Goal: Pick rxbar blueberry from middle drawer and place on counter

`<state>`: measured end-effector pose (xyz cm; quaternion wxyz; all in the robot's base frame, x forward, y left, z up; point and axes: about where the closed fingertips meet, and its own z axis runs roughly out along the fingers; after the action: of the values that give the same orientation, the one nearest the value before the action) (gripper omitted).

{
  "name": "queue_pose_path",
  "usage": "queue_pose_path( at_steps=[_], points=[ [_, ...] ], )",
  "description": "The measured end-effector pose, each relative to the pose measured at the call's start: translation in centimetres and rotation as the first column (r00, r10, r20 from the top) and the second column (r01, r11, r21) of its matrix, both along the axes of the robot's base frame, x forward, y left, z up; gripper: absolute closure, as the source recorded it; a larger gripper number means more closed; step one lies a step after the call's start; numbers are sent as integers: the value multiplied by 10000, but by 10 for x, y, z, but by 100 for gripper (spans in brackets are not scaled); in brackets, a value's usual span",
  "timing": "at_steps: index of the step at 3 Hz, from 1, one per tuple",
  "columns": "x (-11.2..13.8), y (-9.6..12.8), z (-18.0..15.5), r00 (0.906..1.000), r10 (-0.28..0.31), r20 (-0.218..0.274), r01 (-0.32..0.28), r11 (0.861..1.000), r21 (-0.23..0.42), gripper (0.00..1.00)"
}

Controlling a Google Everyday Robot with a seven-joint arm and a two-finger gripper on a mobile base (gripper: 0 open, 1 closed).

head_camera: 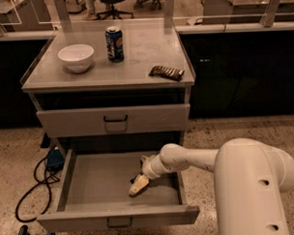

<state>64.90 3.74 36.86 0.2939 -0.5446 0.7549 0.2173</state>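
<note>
The middle drawer (98, 181) is pulled open at the bottom of the cabinet. My arm reaches into it from the right, and my gripper (139, 184) sits low over the drawer floor, right of centre, with its pale tip pointing to the front left. The rxbar blueberry is partly visible beside my gripper's finger; the gripper and wrist may hide the rest. The counter (140, 52) is the pale-grey cabinet top above.
On the counter stand a white bowl (76, 57), a blue soda can (115, 43) and a brownish-black ridged bar (166, 72) near the right edge. The upper drawer (113, 119) is closed. A blue device with a black cable (52, 160) lies on the floor at the left.
</note>
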Motion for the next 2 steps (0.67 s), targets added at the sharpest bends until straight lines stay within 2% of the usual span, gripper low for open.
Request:
queue_pose_path(
  at_steps=[2],
  points=[
    [-3,-4,-8,9998,-83,-171,81,9999,-66,0]
  ],
)
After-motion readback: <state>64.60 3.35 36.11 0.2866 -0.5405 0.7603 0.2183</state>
